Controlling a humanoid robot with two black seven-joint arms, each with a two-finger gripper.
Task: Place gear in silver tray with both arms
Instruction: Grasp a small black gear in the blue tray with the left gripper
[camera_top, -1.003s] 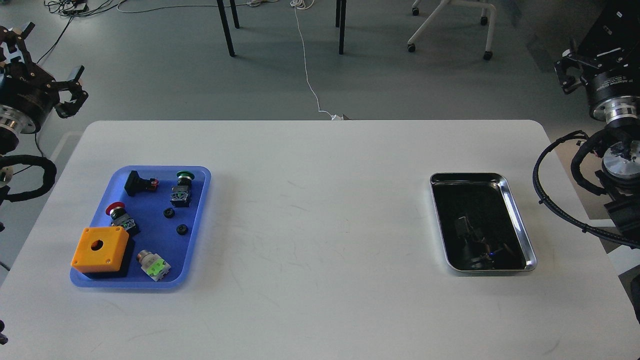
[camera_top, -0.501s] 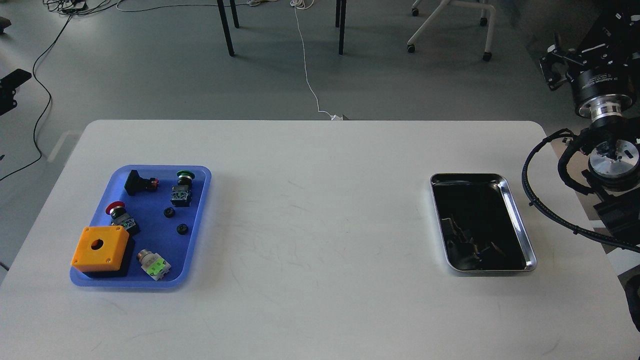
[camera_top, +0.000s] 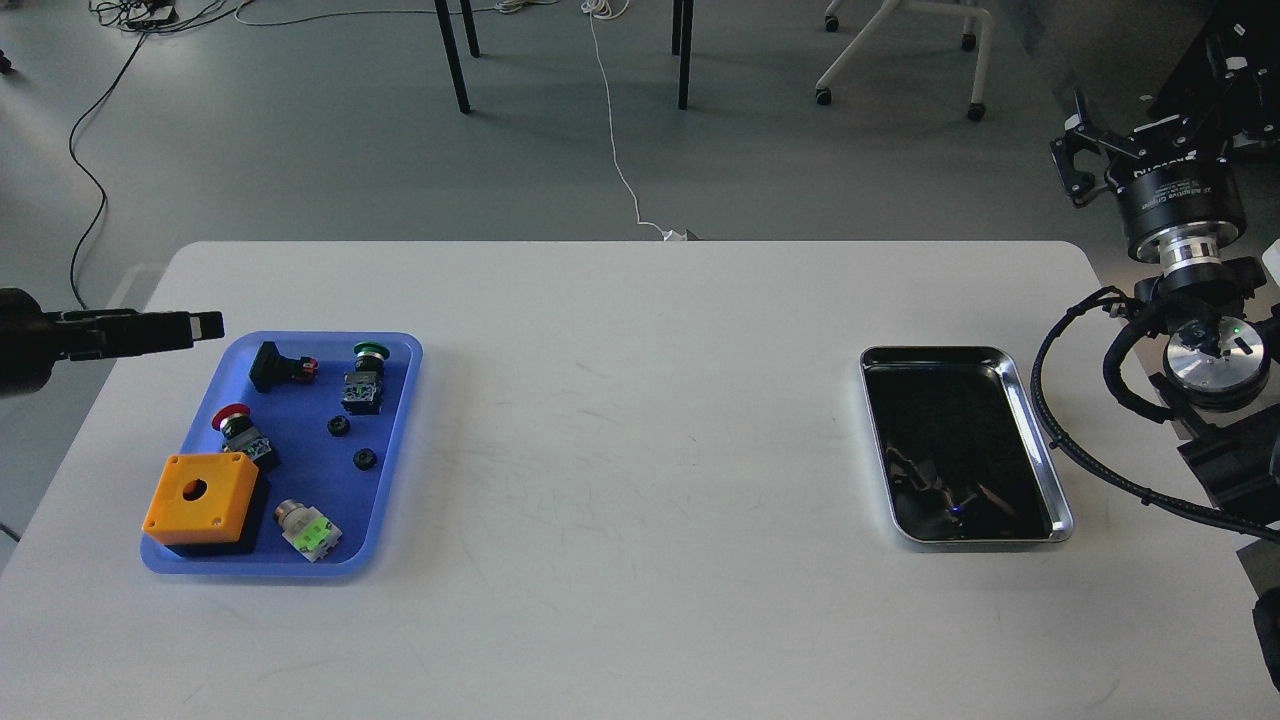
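Note:
Two small black gears lie in the blue plastic tray at the left of the table. The silver tray sits at the right and holds only reflections. My left gripper reaches in level from the left edge, just left of the blue tray's far corner. It is seen side-on as one dark bar, so its jaws cannot be told apart. My right gripper is raised beyond the table's right far corner, pointing away. One of its fingers stands wide of its body.
The blue tray also holds an orange box with a hole, red-capped and green-capped push buttons, a black switch part and a green-marked part. Black cable loops hang just right of the silver tray.
My left arm swung almost out of view, then came back in lower and level by the blue tray. My right gripper moved left and slightly nearer.

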